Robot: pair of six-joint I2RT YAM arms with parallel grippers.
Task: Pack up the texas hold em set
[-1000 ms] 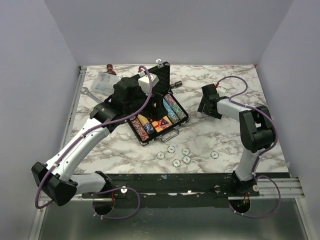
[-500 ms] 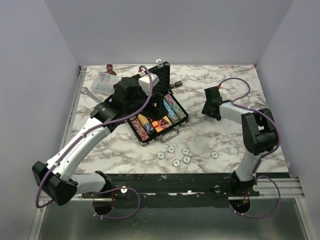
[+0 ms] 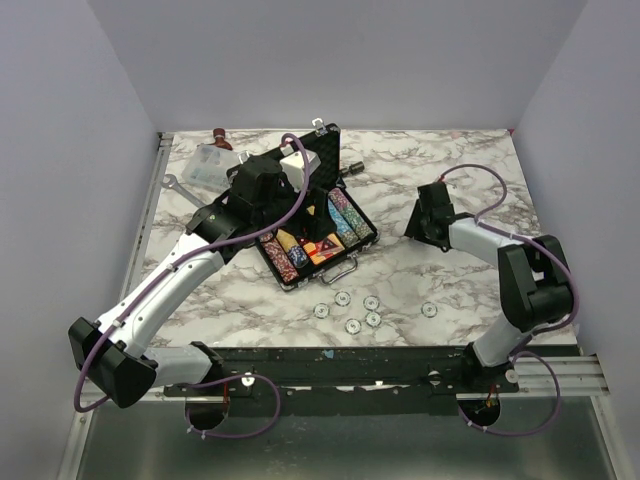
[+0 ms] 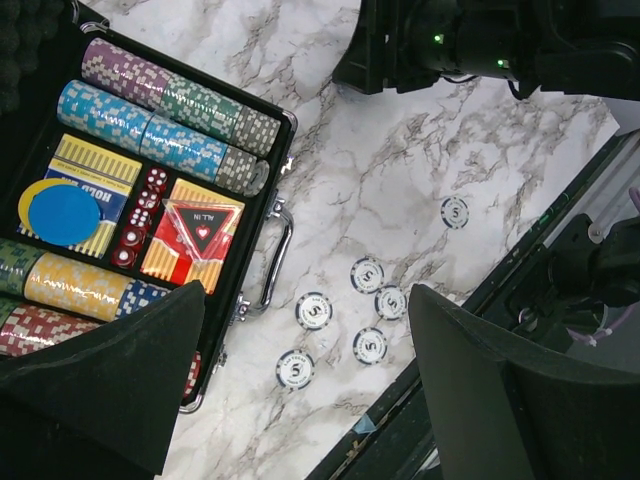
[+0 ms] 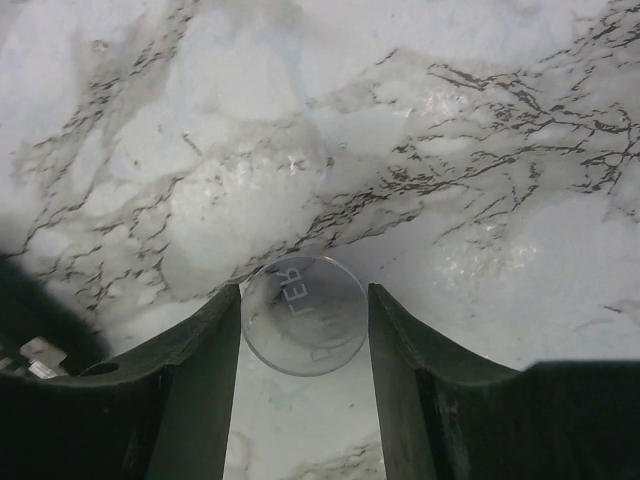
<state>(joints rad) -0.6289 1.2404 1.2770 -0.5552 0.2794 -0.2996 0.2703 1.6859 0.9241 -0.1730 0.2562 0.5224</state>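
The black case [image 3: 332,150] lies open on the desk [image 4: 400,170], holding chip rows [image 4: 165,100], a blue disc [image 4: 62,213], dice [image 4: 140,215] and card boxes [image 4: 195,235]. Six loose chips [image 4: 368,275] lie near its handle. Above it the left fingers [image 4: 100,390] gape wide, empty. Well apart, the right fingers [image 5: 180,400] pinch a clear disc [image 5: 303,315] on the desk.

One black briefcase [image 3: 328,165] lies open, and inside it I count four chip rows [image 4: 160,90], two card boxes [image 4: 95,168] and one blue disc [image 4: 62,212]. There's a line of red dice [image 4: 138,217] too, five as I make it. Out on the counter [image 3: 450,280], in front of the briefcase: six loose pale chips [image 4: 313,310], five bunched, one off alone. Well right of the briefcase, one clear disc [image 5: 303,315]. Behind and left of the briefcase: one clear plastic box [image 3: 205,165], one silver wrench [image 3: 172,182].
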